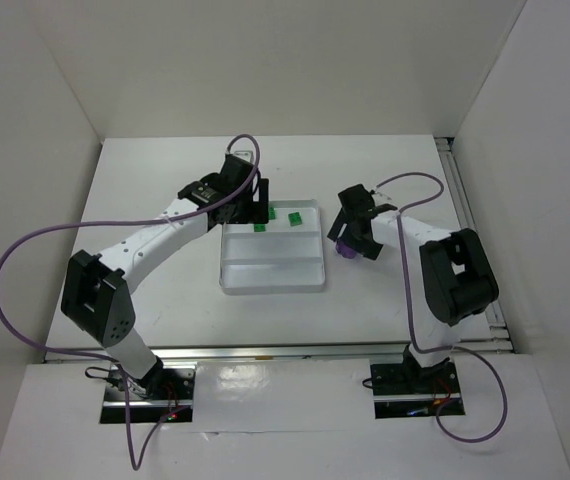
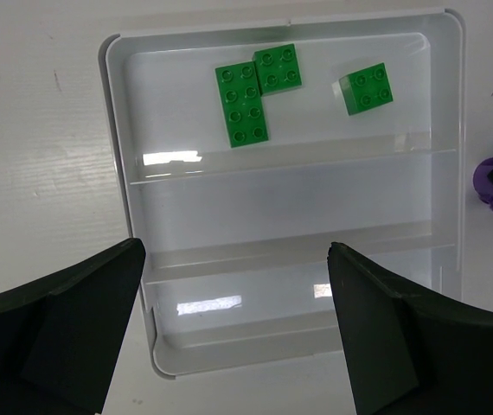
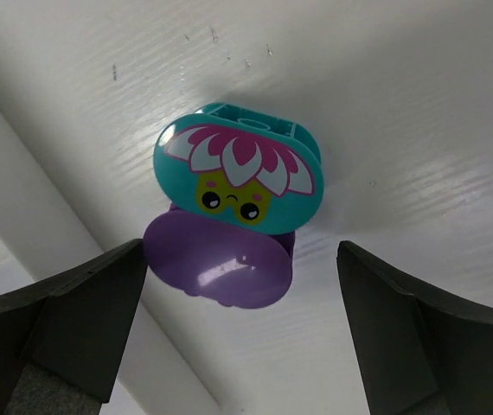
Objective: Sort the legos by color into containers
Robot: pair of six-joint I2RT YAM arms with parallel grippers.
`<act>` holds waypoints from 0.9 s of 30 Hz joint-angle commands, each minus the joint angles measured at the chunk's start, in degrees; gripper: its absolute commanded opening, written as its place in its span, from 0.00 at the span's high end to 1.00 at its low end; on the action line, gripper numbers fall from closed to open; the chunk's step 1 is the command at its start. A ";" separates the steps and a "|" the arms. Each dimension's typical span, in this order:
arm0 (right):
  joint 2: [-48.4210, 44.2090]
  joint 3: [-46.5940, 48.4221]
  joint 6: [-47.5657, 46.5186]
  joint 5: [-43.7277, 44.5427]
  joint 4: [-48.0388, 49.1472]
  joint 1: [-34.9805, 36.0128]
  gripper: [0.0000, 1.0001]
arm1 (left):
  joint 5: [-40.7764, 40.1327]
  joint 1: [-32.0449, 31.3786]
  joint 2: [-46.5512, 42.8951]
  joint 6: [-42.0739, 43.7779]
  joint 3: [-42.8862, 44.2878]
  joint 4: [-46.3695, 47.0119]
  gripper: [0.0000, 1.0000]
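Looking from above, you see the green bricks [image 1: 293,217] in the tray's [image 1: 270,272] upper compartment. The left gripper [image 1: 253,208] hovers by its upper-left corner.

Left wrist: jaws wide, empty, bricks at upper frame.

Right wrist: the right gripper [image 3: 241,249] gapes wide over the teal piece [image 3: 238,169] at centre. Close on it next, I judge, avoiding the purple cup [image 3: 219,266] touching it.

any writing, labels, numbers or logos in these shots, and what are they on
No readable text in any of the three views.
Teal piece: only a printed picture, a small yellow face under pink and white petals, no letters.
Green bricks: plain studs, and any marks on them are too small to read.
Tray: clear plastic, no label visible.
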 commanded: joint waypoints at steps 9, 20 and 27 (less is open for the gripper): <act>3.65 2.45 -0.53 3.81 4.00 0.61 0.20 | 2.81 -0.31 -0.64 1.21 4.24 -0.76 0.00; -11.10 -3.51 -16.08 1.80 9.88 0.61 0.33 | 19.23 -0.23 4.54 2.44 12.23 -1.28 0.00; -27.80 -9.31 -30.23 -11.38 14.81 0.61 0.35 | 44.53 3.91 14.73 2.44 25.85 -4.36 0.02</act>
